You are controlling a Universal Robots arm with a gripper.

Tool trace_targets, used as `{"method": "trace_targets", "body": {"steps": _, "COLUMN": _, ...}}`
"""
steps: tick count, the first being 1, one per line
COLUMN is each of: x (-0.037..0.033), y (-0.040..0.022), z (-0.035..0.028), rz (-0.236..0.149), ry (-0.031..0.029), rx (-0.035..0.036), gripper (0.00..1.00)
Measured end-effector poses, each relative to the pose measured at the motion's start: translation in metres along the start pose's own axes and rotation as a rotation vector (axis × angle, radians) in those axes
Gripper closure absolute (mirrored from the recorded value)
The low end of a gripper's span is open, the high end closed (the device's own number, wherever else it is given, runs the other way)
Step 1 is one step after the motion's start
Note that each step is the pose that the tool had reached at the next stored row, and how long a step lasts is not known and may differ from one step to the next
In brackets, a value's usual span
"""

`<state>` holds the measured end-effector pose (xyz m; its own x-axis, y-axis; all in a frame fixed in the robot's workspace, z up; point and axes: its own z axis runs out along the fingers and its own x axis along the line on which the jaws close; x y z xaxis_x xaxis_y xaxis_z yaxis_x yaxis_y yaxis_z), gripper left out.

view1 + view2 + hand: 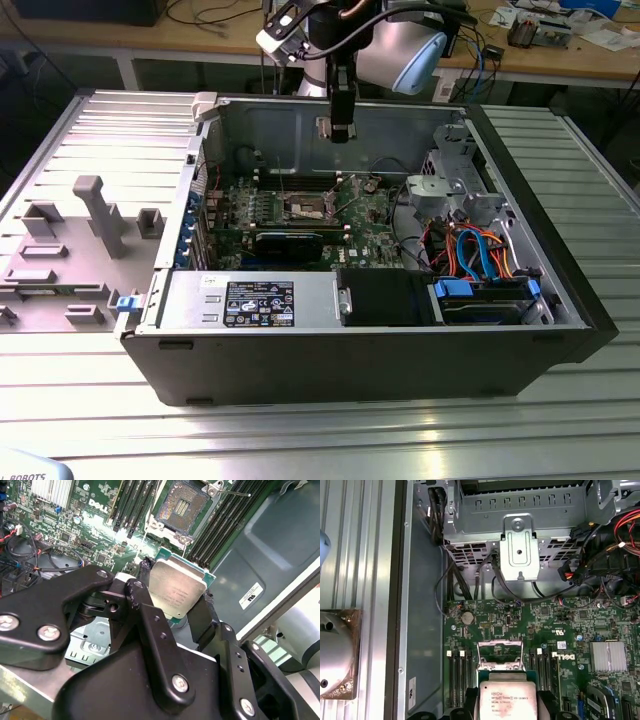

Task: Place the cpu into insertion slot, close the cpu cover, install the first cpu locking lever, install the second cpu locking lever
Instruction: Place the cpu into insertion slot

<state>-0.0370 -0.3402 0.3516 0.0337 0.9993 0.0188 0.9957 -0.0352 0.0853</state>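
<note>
Second wrist view, nearest first: the gripper [176, 594] had its black fingers [141, 592] closed on two opposite edges of the cpu [175, 587]. The chip was held above the green motherboard [95, 535], dull metal top towards the camera. The gripper's own linkage hid everything nearer than the chip. Beyond the chip lay the insertion slot [181, 504] with its contact field bare. Long black memory slots [220, 527] flanked it on both sides, and a thin wire locking lever [237, 493] projected beside one corner. A finned heatsink [52, 490] stood further along the board.

First wrist view: just past the held chip showed the silver frame of the cpu cover [500, 644], apparently swung up; its exact angle could not be told. Behind it, black cables [450, 580] ran towards a metal bracket [519, 550].

Exterior view: the ribbed metal table [300, 440] carried the open computer case [350, 360]. The case's near wall and the labelled power supply [250, 300] hid the board's near edge. Blue and orange drive cables [480, 250] lay on the exterior view's right, and a grey fixture plate [80, 240] on its left. The arm [400, 50] held the gripper well above the socket, near the case's far wall, with nothing between them. A wooden bench [560, 60] stood furthest back
</note>
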Motion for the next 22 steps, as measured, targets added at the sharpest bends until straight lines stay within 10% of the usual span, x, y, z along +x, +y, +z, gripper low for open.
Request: {"method": "trace_targets", "body": {"steps": 22, "x": -0.0002, "y": -0.0008, "z": 0.0096, "rz": 0.0, "ry": -0.0001, "rx": 0.0, "gripper": 0.46}}
